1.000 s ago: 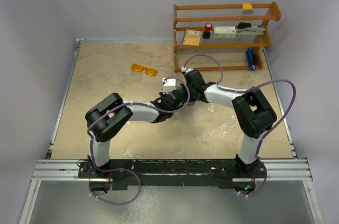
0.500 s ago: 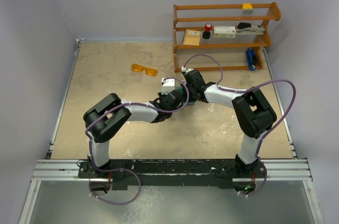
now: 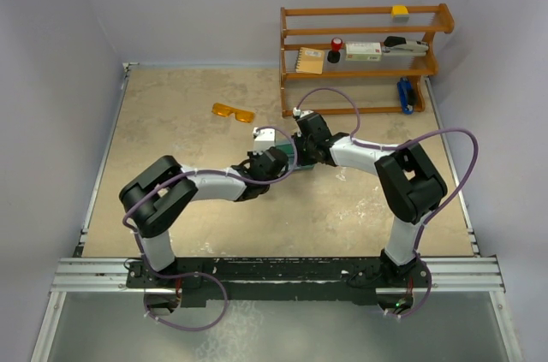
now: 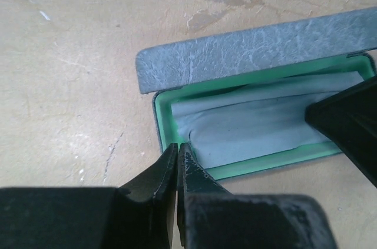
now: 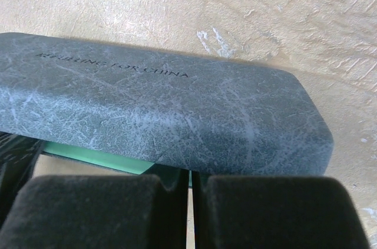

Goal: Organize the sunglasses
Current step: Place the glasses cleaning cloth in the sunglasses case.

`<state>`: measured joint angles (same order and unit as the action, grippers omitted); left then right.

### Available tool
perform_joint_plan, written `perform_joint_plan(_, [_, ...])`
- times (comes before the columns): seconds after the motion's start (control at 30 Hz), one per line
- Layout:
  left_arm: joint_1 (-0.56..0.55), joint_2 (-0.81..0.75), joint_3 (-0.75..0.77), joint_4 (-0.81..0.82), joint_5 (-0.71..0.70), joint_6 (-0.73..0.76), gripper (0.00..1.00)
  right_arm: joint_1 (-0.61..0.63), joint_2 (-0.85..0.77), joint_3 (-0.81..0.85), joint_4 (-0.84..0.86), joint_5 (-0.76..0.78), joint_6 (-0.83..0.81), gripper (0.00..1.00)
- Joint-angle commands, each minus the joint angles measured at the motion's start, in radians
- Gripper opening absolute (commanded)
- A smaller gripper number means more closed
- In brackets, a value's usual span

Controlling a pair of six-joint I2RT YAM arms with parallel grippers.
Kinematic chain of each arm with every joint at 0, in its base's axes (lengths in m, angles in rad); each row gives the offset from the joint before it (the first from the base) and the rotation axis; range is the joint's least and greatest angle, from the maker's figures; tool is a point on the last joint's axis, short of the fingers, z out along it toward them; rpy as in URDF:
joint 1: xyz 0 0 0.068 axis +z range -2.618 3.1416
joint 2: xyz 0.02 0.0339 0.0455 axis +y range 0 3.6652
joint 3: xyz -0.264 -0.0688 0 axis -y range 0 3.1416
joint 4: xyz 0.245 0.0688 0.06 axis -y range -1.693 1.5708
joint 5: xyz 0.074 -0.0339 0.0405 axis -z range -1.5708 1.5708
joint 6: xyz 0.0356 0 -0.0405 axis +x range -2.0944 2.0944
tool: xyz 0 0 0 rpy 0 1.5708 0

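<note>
The sunglasses (image 3: 233, 111) are lying free on the bench (image 3: 154, 139), beyond and left of both hands and well apart from them. The left hand (image 4: 178, 153), pinched shut on nothing, is hovering at a corner of the open case (image 4: 235, 55). The right hand (image 5: 189, 185), likewise shut and empty, is sitting at the lid's edge. Opening the case seems the step in hand; next, one hand needs widening and reaching for the sunglasses. Only the left wrist view is showing the cloth (image 4: 253, 125) lying inside.
</note>
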<state>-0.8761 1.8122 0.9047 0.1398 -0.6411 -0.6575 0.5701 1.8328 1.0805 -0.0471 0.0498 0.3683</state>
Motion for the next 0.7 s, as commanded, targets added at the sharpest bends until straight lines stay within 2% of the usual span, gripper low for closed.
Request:
perform_joint_plan(0.0, [0.016, -0.099, -0.003, -0.059, -0.043, 0.054, 0.00, -0.003, 0.010, 0.012, -0.022, 0.031, 0.001, 0.00])
perform_joint_plan(0.67, [0.016, -0.018, 0.034, 0.051, 0.073, 0.077, 0.00, -0.003, 0.015, 0.020, -0.050, 0.088, 0.003, 0.00])
